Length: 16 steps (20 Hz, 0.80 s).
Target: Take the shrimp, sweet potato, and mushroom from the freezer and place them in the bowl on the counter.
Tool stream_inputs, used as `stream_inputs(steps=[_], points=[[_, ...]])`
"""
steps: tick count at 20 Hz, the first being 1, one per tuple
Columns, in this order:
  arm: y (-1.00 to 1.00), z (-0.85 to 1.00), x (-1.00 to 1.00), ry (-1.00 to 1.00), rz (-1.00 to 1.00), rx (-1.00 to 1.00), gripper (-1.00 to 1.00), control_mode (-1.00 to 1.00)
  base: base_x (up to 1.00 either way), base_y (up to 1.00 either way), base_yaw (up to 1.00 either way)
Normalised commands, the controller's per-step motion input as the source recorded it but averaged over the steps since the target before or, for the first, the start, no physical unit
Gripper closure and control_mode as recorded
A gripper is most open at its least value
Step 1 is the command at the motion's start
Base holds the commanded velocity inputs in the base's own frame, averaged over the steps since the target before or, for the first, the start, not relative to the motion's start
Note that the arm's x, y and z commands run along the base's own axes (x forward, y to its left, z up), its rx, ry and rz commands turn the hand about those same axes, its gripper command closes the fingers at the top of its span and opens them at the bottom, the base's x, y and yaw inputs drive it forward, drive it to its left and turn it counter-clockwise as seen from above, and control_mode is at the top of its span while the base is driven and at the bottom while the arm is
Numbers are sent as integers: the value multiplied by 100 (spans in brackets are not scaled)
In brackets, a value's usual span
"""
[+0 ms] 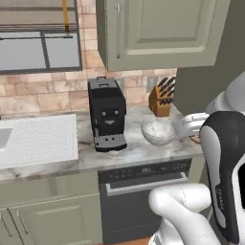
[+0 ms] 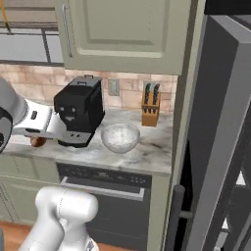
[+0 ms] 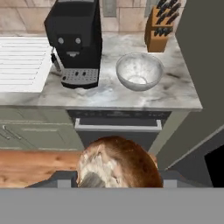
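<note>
- Freezer [image 2: 220,122]: tall dark grey unit at the right end of the run, door swung open w/ white shelves showing at the far right of the right base view. Long axis vertical.
- Counter [image 3: 144,98]: pale marbled top running left–right, w/ coffee machine [image 3: 75,41] and knife block [image 3: 161,27] standing on it.
- Bowl [image 3: 139,71]: upright, mouth up, on the counter betw. coffee machine and knife block, apart from both. Looks empty inside, so I judge nothing delivered yet.
- Brown lump [image 3: 117,164]: rounded, reddish-brown w/ whitish frosty patches, sits right at the gripper [image 3: 117,181] in the hand view, jaws set wide around it – reads as grasped. Prob. the sweet potato or mushroom; can't tell which. Too round to give a clear long axis or pointing dir.
- Position: lump is held out in front of the counter edge, above the dishwasher front, well short of the bowl.
- Progress est.: first item in transit; drop into bowl pending, then two more fetches from the freezer, incl. the shrimp.
</note>
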Motion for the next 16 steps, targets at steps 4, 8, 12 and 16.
stream_inputs(steps=[4,8,12,16], points=[[0,0,0,0,0,0,100,100,75,-3,-1],[0,0,0,0,0,0,100,100,63,-10,-2],[0,0,0,0,0,0,100,100,17,-19,-15],[-16,-4,6,0,-19,0,100,-100,2,-6,-7]])
